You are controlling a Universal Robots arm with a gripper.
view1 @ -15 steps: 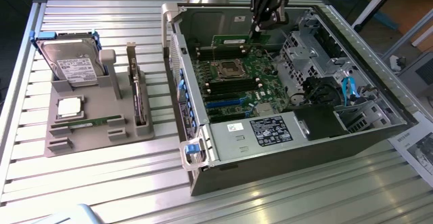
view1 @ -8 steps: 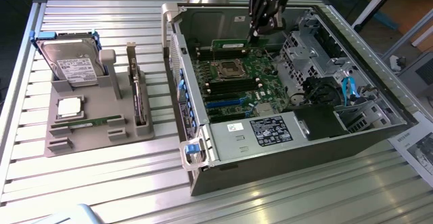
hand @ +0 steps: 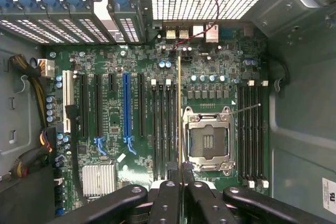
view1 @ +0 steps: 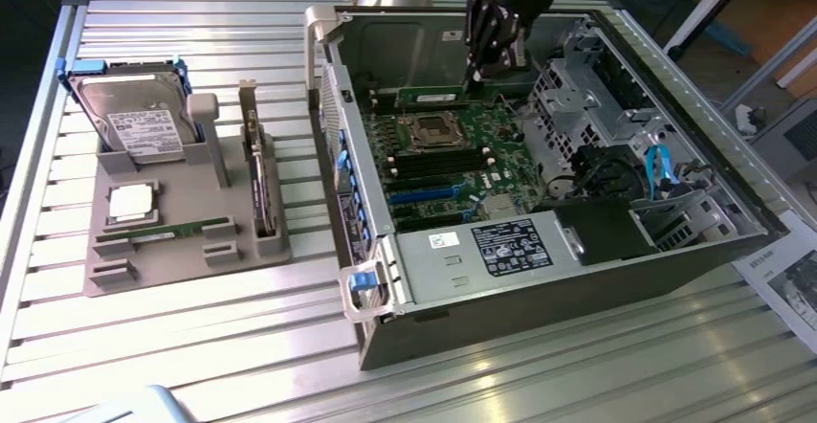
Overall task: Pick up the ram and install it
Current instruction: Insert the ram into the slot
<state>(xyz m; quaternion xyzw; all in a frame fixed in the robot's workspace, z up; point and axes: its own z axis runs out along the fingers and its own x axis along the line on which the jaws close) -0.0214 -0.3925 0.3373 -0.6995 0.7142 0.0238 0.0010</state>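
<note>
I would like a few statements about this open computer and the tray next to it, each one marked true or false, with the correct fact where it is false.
1. The gripper is shut on the thin green ram stick inside the open dark metal computer case. True.
2. The silver-topped hard drive lies inside the case. False: it stands in the grey plastic tray outside it.
3. The square silver processor chip sits in the motherboard socket. False: it lies on the tray, and the metal-framed socket is empty.
4. The black memory slots across the socket from the stick are empty. True.
</note>
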